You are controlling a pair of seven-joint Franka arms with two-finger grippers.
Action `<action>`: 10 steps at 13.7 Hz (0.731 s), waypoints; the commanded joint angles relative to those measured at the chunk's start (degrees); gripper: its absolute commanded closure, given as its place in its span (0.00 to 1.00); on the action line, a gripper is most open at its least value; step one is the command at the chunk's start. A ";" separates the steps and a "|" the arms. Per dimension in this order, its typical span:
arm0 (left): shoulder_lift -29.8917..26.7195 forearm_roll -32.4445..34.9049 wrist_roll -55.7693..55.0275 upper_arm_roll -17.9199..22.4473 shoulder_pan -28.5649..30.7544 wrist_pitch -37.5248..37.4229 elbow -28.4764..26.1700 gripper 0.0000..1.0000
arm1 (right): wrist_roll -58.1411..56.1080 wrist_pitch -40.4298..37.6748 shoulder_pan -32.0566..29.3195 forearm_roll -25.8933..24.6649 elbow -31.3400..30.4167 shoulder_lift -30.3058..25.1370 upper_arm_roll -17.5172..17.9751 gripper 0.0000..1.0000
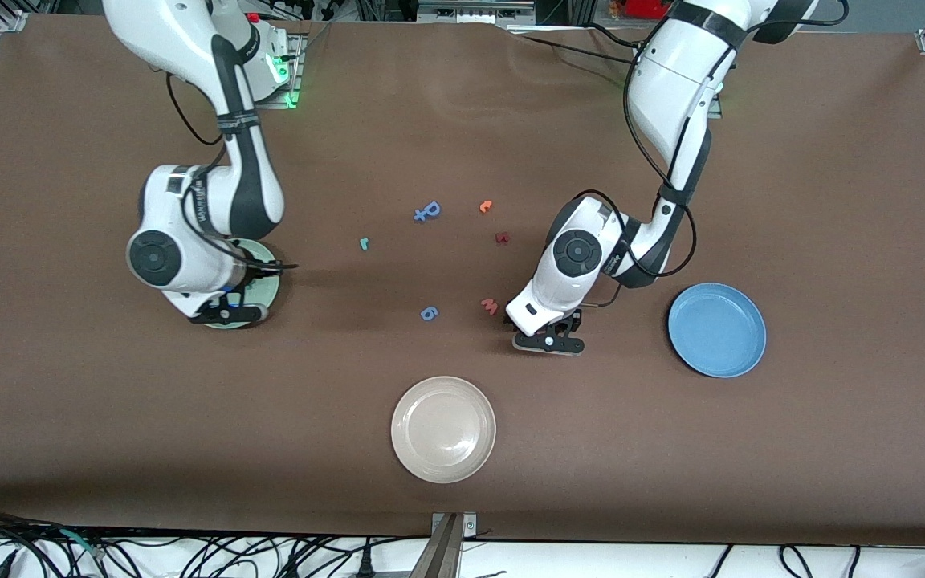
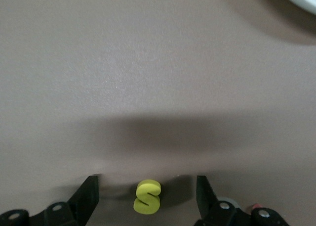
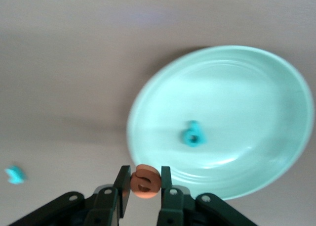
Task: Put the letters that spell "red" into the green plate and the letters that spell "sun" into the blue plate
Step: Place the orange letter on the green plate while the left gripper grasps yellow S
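While one teal letter (image 3: 193, 134) already lies in the green plate (image 3: 256, 87), most of the sorting is not yet done. The right gripper (image 3: 144, 184) hangs over the edge of that plate with its fingers pinched narrow on the orange letter (image 3: 145, 181), so the "e" looks ready to be dropped in beside the teal one. The small teal letter (image 1: 364, 243) rests on the bare worktop (image 1: 462, 96), between the green plate and the loose letters at the middle; by my reading it is the last piece of "red" to fetch.

For "sun", nothing shows in the blue plate (image 1: 717, 330), which sits toward the left arm's end of the worktop. The left gripper (image 2: 147, 199) is low over the worktop beside that plate, its fingers spread wide on either side of the yellow letter (image 2: 147, 197) and not touching it; the "s" lies flat between them. The other two letters of "sun" I cannot find in any view.

A blue letter (image 1: 427, 211), another blue one (image 1: 429, 313), a dark red one (image 1: 501, 238), a salmon one (image 1: 490, 305), a further orange one (image 1: 486, 206) and a cream plate (image 1: 443, 429) lie apart from the task.
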 commanded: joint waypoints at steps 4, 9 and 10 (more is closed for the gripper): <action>-0.68 1.40 -0.71 0.37 -0.88 0.48 -0.96 0.54 | -10.06 2.81 0.62 1.04 -7.58 -0.25 -4.92 0.78; -0.50 1.40 -1.06 0.46 -1.06 0.48 -1.05 0.77 | -10.32 13.02 0.79 1.13 -13.92 0.27 -4.49 0.77; -0.50 1.40 -1.23 0.46 -1.06 0.48 -0.96 0.78 | -10.32 13.11 0.79 1.13 -13.93 0.36 -4.49 0.71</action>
